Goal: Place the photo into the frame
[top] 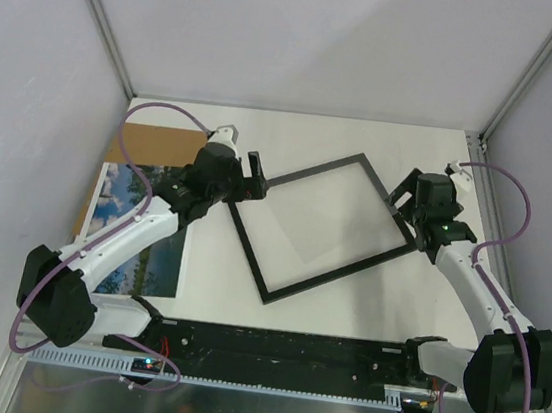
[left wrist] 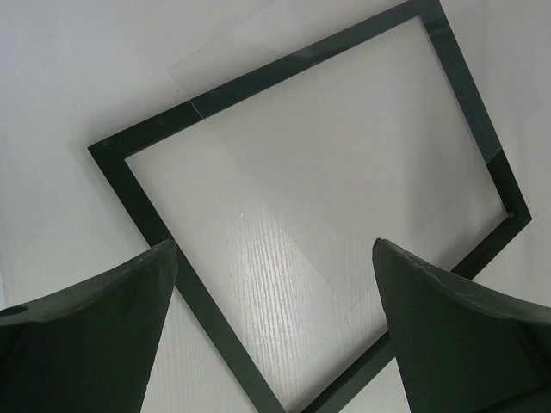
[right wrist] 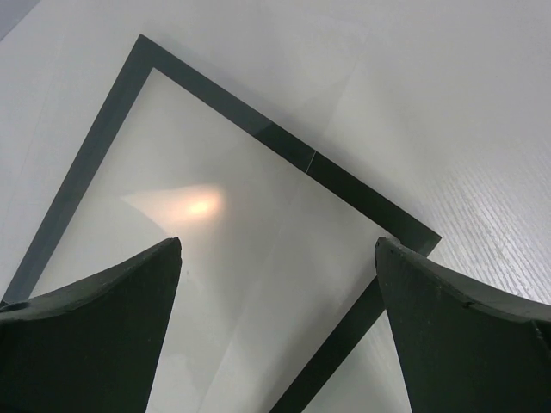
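Observation:
The frame (top: 340, 273) lies flat mid-table, black face up and turned like a diamond. A clear pane (left wrist: 344, 155) sits askew across it, and one corner pokes past the border. The photo (top: 156, 264) shows sky, trees and water. It lies face up at the left, partly under my left arm. My left gripper (top: 257, 176) hovers open at the frame's left corner. In the left wrist view the frame (left wrist: 293, 62) spreads beyond the empty left gripper (left wrist: 275, 245). My right gripper (top: 403, 194) is open at the right corner, and the frame (right wrist: 241, 107) shows beneath the right gripper (right wrist: 277, 243).
A brown cardboard board (top: 153, 143) lies at the back left, tucked under the photo's far end. White walls with metal posts close in the table on three sides. A black rail (top: 279, 348) with the arm bases runs along the near edge.

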Robot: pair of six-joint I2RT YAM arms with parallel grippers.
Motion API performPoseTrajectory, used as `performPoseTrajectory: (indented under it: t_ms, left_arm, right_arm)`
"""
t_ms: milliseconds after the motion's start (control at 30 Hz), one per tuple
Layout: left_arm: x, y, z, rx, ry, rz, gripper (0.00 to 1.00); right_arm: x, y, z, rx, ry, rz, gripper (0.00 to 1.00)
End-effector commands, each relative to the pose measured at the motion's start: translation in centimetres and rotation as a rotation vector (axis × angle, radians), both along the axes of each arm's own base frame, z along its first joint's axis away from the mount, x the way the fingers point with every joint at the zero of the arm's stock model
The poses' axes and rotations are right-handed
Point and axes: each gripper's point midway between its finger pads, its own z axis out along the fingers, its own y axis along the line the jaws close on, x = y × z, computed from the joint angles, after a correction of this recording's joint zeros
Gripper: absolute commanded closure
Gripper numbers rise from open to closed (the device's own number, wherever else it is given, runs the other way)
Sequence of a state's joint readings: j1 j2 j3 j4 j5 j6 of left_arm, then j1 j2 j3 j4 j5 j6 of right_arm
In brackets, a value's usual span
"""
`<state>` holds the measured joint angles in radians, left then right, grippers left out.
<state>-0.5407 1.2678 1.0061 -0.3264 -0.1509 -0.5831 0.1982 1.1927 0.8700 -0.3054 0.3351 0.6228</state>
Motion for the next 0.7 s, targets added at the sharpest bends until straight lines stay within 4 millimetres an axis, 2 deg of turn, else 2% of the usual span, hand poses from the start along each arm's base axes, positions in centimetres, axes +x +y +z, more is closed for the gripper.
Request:
performPoseTrajectory:
  t_ms: [0, 233, 367, 467, 667]
  left_arm:
    - [0.8, 0.2, 2.4, 0.001, -0.056, 0.010, 0.00]
    - [0.4, 0.2, 2.7, 0.008, -0.056, -0.018, 0.00]
    - [0.1, -0.3, 3.0, -0.013, -0.051, -0.065, 0.00]
    - [-0.3, -0.8, 3.2, -0.030, -0.046, -0.118, 0.00]
    - [-0.9, -1.7, 3.3, -0.046, -0.037, -0.203, 0.00]
  right_arm:
    - [-0.2, -0.4, 0.9, -0.012, -0.014, 0.003, 0.01]
    - [0.0, -0.5, -0.1, 0.045, 0.022, 0.045, 0.01]
    - [0.8, -1.8, -1.1, 0.115, 0.038, 0.030, 0.01]
    - [2.1, -3.4, -1.5, 0.165, 0.022, 0.008, 0.01]
    - [5.0, -5.1, -1.6, 0.258, -0.057, 0.031, 0.01]
